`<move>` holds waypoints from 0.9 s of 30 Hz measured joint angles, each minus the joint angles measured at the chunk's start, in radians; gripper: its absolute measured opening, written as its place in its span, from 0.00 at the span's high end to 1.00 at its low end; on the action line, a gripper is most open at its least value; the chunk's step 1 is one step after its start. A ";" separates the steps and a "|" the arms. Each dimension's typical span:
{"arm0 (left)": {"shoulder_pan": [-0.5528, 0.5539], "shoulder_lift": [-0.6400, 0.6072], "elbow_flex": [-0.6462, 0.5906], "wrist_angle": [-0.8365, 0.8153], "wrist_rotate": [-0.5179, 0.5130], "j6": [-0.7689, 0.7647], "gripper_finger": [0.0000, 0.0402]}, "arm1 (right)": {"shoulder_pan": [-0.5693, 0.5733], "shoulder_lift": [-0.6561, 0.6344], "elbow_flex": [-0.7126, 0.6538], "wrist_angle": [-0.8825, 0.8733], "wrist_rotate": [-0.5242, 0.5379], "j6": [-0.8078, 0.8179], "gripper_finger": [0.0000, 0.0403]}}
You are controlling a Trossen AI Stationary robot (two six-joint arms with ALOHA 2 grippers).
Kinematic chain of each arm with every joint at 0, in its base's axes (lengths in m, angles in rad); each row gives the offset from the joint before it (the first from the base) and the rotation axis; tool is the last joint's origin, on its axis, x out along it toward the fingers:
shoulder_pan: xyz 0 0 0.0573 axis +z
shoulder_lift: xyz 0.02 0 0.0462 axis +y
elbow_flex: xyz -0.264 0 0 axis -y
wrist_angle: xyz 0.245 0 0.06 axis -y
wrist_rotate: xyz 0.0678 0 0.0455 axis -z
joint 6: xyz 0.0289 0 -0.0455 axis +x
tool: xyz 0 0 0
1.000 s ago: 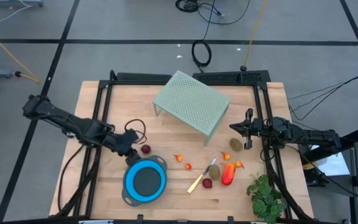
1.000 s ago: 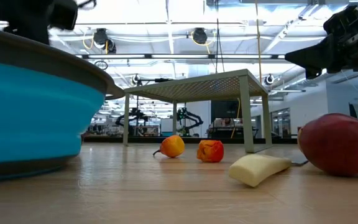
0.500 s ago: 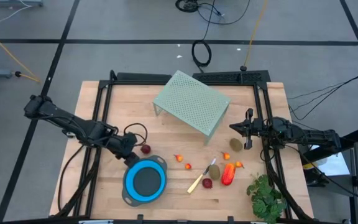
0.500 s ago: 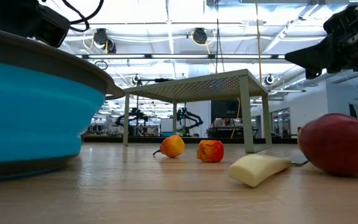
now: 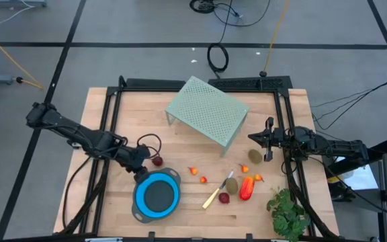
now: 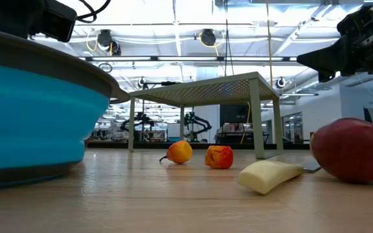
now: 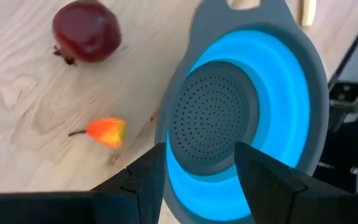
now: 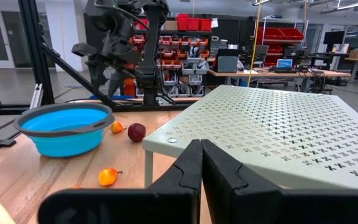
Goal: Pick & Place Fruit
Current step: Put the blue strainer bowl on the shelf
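Hovering with its fingers apart and empty, the left hand [image 5: 142,163] hangs over the blue bowl's [image 5: 157,195] far rim, a dark red ball [image 7: 86,39] and a tiny orange-red piece [image 7: 106,132] just beyond its fingertips — the reach-to-pick step, I judge, calling for a descent onto one. The right hand [image 5: 268,140], closed on nothing, waits beside the mesh stand [image 5: 208,110]. Fruit counted: two brownish-green ovals [image 5: 254,156], two red balls, one red-orange piece [image 5: 246,188], and a few tiny orange ones.

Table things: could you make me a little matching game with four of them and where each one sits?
Things:
1. blue strainer bowl
2. leafy green bunch
3. perforated green stand
4. knife

Places:
A. table's near right corner
B. middle back of the table
C. just below the left hand
D. among the fruit, right of the bowl

Pairs: 1-C, 2-A, 3-B, 4-D
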 joint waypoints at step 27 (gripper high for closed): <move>-0.067 0.029 0.000 -0.082 -0.105 -0.392 0.52 | 0.000 0.000 0.000 0.000 0.000 -0.011 1.00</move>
